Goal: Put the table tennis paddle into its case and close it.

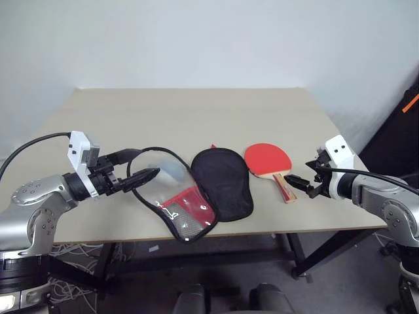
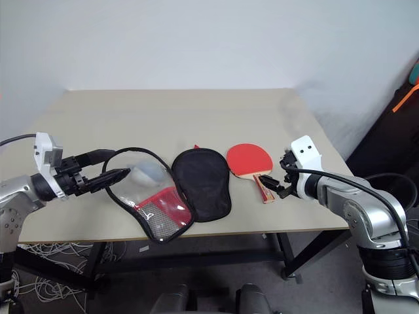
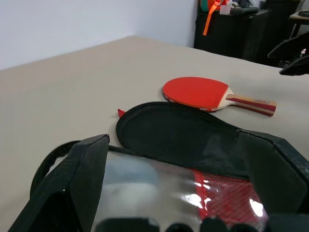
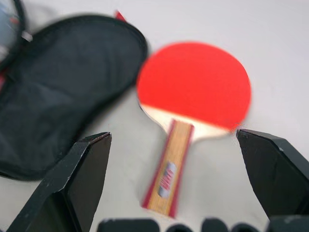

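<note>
The table tennis paddle (image 1: 267, 159) lies flat on the table, red face up, its wooden handle (image 4: 169, 169) pointing to the front right. To its left the case (image 1: 222, 180) lies spread open: a black half beside the paddle and a clear half (image 1: 171, 196) with a red patch further left. My left gripper (image 1: 147, 163) is open at the left rim of the clear half, its fingers (image 3: 72, 188) well above that panel. My right gripper (image 1: 300, 173) is open just right of the handle's end, holding nothing.
The tan table (image 1: 196, 111) stands against a white wall. A pale round shape (image 2: 147, 171) shows through the case's clear panel. Dark equipment with an orange strap (image 1: 410, 103) stands off the table's right side. Cables lie on the floor at the left.
</note>
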### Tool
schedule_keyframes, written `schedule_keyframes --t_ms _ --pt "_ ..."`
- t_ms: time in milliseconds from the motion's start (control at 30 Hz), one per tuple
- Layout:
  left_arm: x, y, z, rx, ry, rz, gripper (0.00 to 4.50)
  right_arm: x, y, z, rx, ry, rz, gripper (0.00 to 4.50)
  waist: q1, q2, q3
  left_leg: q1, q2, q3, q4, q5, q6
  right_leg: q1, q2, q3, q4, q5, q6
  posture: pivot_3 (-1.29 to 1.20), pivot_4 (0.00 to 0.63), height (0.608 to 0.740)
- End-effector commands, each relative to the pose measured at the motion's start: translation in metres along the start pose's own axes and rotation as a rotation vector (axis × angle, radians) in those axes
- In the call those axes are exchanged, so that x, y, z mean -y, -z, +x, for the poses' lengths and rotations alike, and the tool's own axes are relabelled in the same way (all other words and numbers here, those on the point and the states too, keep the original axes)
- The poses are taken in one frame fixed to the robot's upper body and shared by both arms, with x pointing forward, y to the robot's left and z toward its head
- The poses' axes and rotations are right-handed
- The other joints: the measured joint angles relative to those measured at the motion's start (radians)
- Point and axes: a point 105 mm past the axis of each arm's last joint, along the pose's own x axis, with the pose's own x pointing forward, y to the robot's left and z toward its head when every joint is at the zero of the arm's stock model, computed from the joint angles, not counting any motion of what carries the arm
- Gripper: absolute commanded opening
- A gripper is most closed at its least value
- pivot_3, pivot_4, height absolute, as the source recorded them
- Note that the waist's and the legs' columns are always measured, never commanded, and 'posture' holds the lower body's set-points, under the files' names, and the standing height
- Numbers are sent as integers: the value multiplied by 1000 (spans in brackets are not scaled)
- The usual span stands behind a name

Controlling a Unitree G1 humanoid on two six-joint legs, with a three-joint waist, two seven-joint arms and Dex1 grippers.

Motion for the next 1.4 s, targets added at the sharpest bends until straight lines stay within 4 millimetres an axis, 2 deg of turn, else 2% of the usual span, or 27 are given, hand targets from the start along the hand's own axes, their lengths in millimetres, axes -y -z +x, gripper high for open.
schedule_keyframes --t_ms 33,333,567,700,867,933,1100,1167,1200,1267,1333,1400 --pt "1 -17 -2 53 -6 65 4468 7 -6 9 -17 36 -15 4500 0 0 0 0 0 0 0 0 0 0 0 0 0 0 0 0 0 740" --pt "5 -13 -2 64 -12 63 4468 14 6 55 -84 112 68 4500 0 0 0 0 0 0 0 0 0 0 0 0 0 3 -1 0 0 740" --pt "7 -12 -6 57 -23 64 4468 18 33 79 -143 202 138 4500 -1 0 0 0 0 0 0 0 0 0 0 0 1 3 -1 0 0 740" --pt "8 -13 -6 58 -24 64 4500 19 39 85 -148 231 159 3596 -4 0 0 2 0 0 0 0 0 1 1 0 1 3 -1 0 0 740" --pt "7 -13 -4 56 -24 63 4500 21 36 86 -126 267 168 1722 -7 0 0 12 0 0 -2 0 0 10 0 0 0 1 1 0 0 740" --pt "7 -12 -3 57 -23 62 4500 26 34 86 -115 303 183 1117 -4 0 0 15 0 0 -2 0 -1 13 0 0 -1 -2 1 0 0 740" --pt "6 -11 -2 56 -20 58 4500 40 5 81 37 395 275 1115 -5 1 1 15 0 0 -2 -1 -1 13 0 0 -1 -2 1 0 0 740" --pt "6 -10 -1 54 -18 56 4500 29 -12 82 102 349 281 1115 -6 2 1 13 0 0 -3 0 -1 11 0 0 0 -1 1 0 0 740" --pt "6 -10 0 53 -17 55 4500 15 -22 85 129 290 261 1115 -7 2 1 13 0 1 -4 0 -1 11 0 0 0 0 0 0 0 740" --pt "6 -10 1 54 -14 54 4500 -28 -39 90 155 117 214 1115 -12 3 1 13 1 2 -5 0 -1 9 1 2 1 0 0 0 0 740" --pt "7 -10 1 55 -12 53 4500 -57 -46 90 159 1 175 1115 -26 3 1 14 2 3 -7 0 -1 6 2 4 2 0 0 0 0 740" --pt "7 -10 2 55 -11 53 4500 -77 -49 89 155 -73 148 1115 -29 3 1 14 3 2 -8 0 -1 6 5 5 3 -1 -1 0 0 740"
